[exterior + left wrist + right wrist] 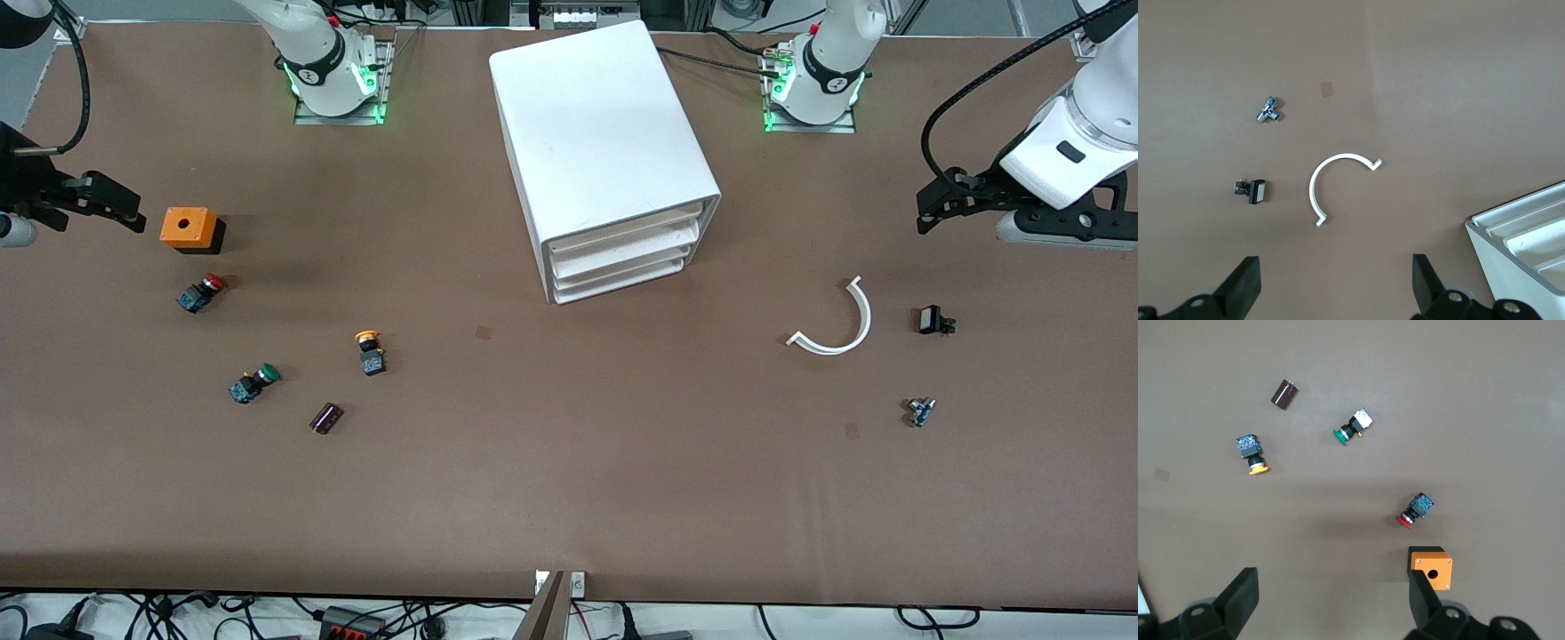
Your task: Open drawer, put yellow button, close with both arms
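Near the top centre of my front view sits the white cabinet, and its uppermost drawer is shut, flush with the two below it. Lower in that frame, toward the right arm's end of the table, the yellow button lies on its side on the brown table. I see the green button and a dark capacitor nearer the camera than it, with the red button and an orange box farther up. At the frame's edge, mid-height, the right gripper waits with its fingers spread wide, holding nothing, over the orange box. At the upper edge on the other side, the left gripper also waits, jaws wide and empty, over a white curved strip.
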Available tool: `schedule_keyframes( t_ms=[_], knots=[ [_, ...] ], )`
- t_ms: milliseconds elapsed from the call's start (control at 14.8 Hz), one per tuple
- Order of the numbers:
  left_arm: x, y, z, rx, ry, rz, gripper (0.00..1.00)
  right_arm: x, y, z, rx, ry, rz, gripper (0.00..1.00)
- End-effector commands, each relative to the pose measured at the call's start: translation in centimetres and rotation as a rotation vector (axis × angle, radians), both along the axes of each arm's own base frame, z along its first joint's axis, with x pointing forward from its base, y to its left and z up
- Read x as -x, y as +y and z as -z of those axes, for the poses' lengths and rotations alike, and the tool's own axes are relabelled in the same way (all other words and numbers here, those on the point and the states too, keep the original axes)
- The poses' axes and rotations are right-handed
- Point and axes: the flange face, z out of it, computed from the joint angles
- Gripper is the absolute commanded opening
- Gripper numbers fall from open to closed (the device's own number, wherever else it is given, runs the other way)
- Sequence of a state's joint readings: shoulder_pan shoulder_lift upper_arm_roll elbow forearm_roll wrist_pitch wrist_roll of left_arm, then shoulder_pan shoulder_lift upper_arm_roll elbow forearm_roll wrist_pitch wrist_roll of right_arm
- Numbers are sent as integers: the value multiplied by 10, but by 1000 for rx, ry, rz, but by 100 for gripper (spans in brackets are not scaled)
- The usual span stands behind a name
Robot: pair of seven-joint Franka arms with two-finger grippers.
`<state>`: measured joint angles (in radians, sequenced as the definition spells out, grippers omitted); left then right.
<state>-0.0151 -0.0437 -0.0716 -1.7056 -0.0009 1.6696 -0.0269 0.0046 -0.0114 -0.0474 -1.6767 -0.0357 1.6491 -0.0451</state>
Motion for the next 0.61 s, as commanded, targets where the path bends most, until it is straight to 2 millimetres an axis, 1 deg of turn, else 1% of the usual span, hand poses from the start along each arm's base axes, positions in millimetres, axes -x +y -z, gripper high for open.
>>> schedule_keyframes(
  t_ms=[0, 338, 473, 541],
  knots=[
    [1, -2, -6, 13, 4, 5, 100, 7, 3, -4, 16, -12, -10, 100],
    [1, -2, -6, 13, 4, 5, 100, 6, 7, -4, 15, -13, -15, 100],
    [0, -3, -5, 13, 6, -1, 100, 4, 9, 1, 5, -1, -15, 100],
    [1, -5, -6, 13, 4, -1, 100, 1, 14, 5, 3, 1, -24, 100]
  ],
)
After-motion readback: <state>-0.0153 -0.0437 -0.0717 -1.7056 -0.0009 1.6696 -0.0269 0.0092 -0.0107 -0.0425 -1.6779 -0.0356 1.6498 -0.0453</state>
